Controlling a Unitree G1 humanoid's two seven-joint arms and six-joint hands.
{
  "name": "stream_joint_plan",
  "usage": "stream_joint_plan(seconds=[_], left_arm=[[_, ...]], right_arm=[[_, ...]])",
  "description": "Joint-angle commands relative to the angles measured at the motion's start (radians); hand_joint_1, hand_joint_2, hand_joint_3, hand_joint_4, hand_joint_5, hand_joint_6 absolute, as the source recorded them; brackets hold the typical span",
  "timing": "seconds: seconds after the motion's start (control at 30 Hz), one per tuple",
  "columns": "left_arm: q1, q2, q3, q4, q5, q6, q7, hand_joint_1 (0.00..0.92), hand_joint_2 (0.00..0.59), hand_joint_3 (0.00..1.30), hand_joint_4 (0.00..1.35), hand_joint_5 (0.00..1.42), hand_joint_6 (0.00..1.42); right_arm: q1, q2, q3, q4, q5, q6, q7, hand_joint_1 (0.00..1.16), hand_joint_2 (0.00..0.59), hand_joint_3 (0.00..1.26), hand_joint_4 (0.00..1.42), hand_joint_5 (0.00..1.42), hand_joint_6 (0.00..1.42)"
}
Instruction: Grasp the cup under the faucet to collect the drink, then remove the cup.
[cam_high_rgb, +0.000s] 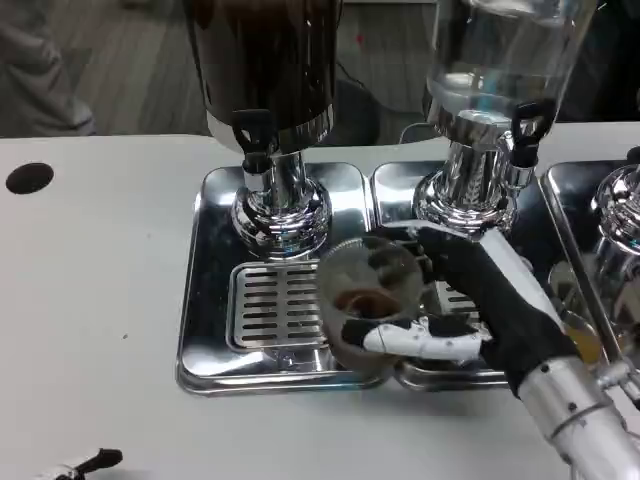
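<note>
Now the right hand (470, 315) wraps its black-and-white fingers around a clear plastic cup (365, 300) with a little brown drink in its bottom — held just to the right of the slotted drip grille of the shiny steel tray (205, 300), in front of the dark-filled dispenser's black faucet (255, 140).
</note>
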Motion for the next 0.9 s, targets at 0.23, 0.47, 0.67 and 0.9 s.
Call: stream_joint_plan(seconds=[0.23, 0.47, 0.67, 0.9], left_arm=[[-0.035, 0.002, -0.029, -0.021, 0.013, 0.056, -0.019, 0.009, 0.095, 0.31, 0.25, 0.25, 0.55], [-0.046, 0.003, -0.048, -0.027, 0.02, 0.078, -0.021, 0.009, 0.095, 0.31, 0.25, 0.26, 0.55], [-0.029, 0.002, -0.053, -0.036, 0.027, 0.072, -0.014, 0.009, 0.095, 0.31, 0.25, 0.26, 0.55], [-0.005, 0.002, -0.049, -0.057, 0.029, 0.067, -0.01, 0.0, 0.097, 0.31, 0.25, 0.27, 0.55]], right_arm=[[0.14, -0.05, -0.061, -0.124, 0.076, -0.086, 0.035, 0.81, 0.101, 0.48, 0.49, 0.5, 0.38], [0.219, -0.078, -0.104, -0.149, 0.115, -0.143, 0.053, 0.81, 0.101, 0.48, 0.49, 0.5, 0.38], [0.26, -0.099, -0.135, -0.144, 0.129, -0.193, 0.063, 0.81, 0.101, 0.49, 0.49, 0.5, 0.38], [0.305, -0.12, -0.169, -0.091, 0.149, -0.276, 0.073, 0.81, 0.101, 0.49, 0.5, 0.5, 0.4]])
